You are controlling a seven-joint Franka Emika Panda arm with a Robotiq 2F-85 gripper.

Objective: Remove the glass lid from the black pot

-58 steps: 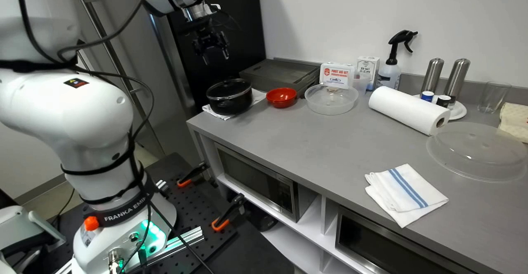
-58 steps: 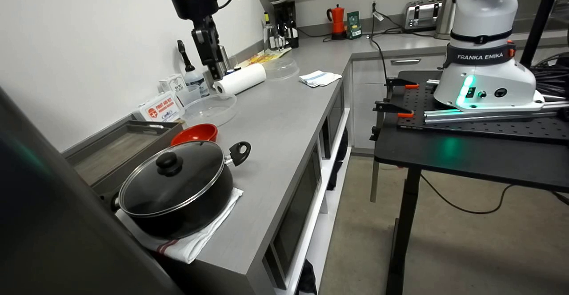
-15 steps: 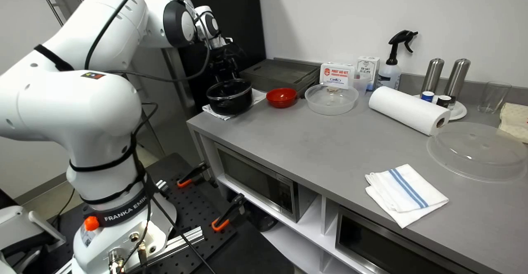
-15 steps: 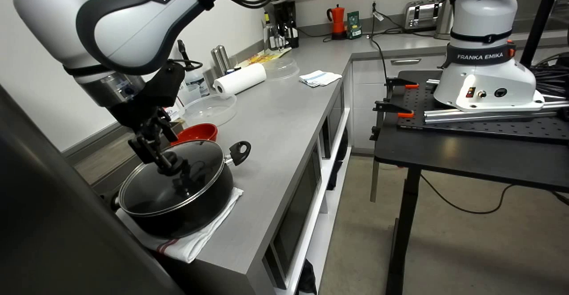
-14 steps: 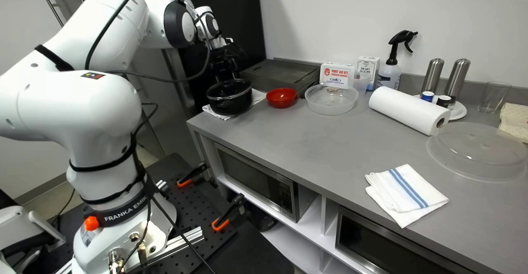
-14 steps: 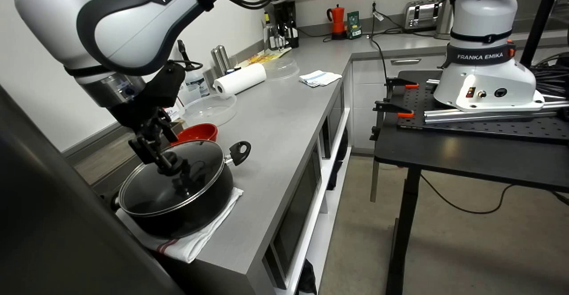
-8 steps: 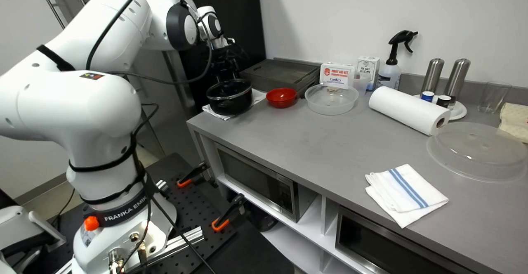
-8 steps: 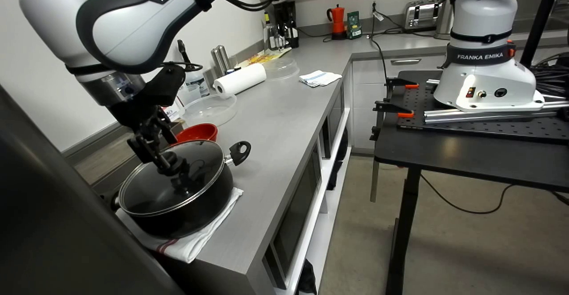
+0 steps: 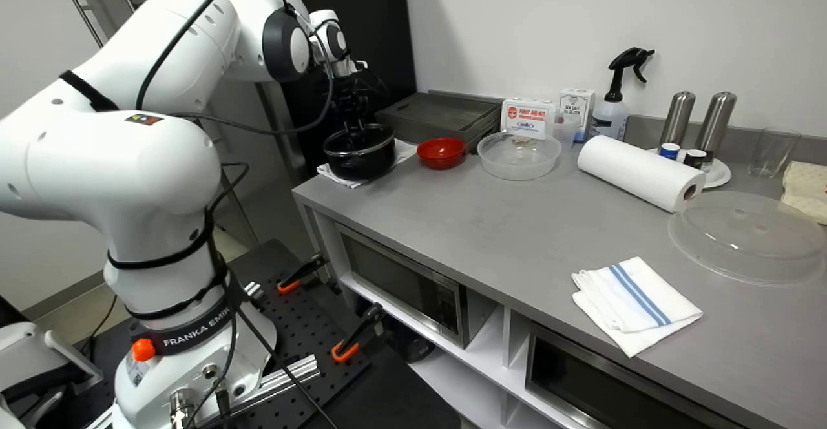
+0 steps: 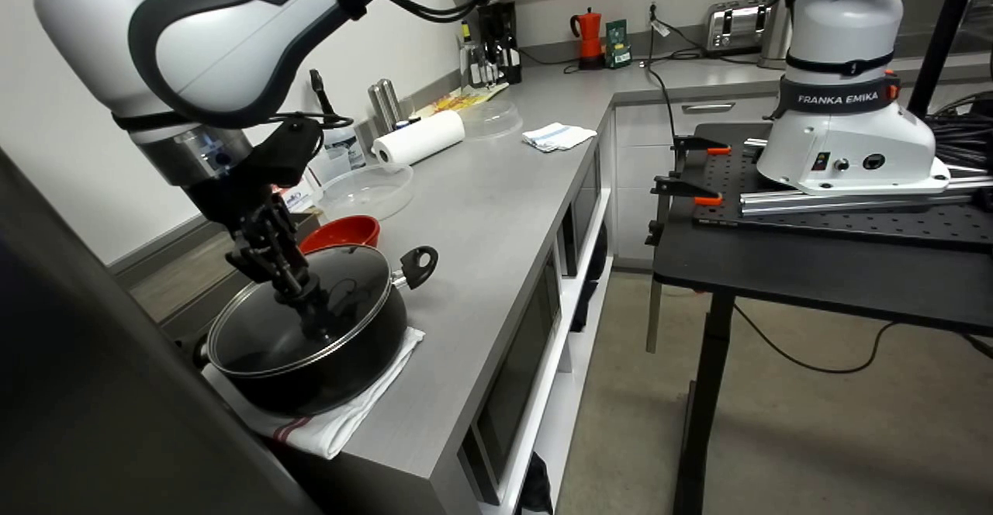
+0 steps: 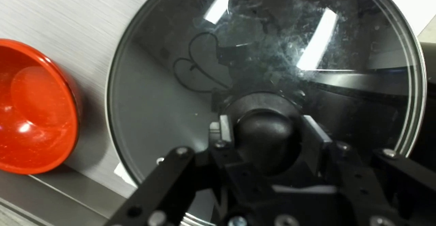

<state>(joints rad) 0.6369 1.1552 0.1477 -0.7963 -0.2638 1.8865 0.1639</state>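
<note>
Wrist view: the glass lid [image 11: 262,79] is sitting on the black pot [image 10: 337,375]; in an exterior view no gap is showing at the seat. Pot is resting on a white cloth [image 10: 349,422] at the end of the bench [image 10: 473,212], a red bowl [image 11: 41,100] standing near it.

Jaws are straddling the black knob [image 11: 264,130] at the lid's centre, the pads [image 11: 226,130] lying close on both sides. Whether they are pressing on it or merely flanking it, I can't make out.

Handling, by judgement: lid is looking stiff and likely carrying some weight, the glass risking a chip if knocked on bowl or bench. Knob is shining smooth and rounded, so probably slippery under a shallow pinch; the hold should be going low on its sides, both pads square, then straight up. An off-centre grip would be inviting tilt.

Hard to see: the wrist frame is cutting off the lid's top edge, and the jaws are covering its lower part. Glare and mirrored shapes are masking the pot's inside. In an exterior view the jaws are showing black against a black panel [image 9: 381,28]. One handle [image 10: 419,267] is standing out clearly; the opposite one is barely showing.
</note>
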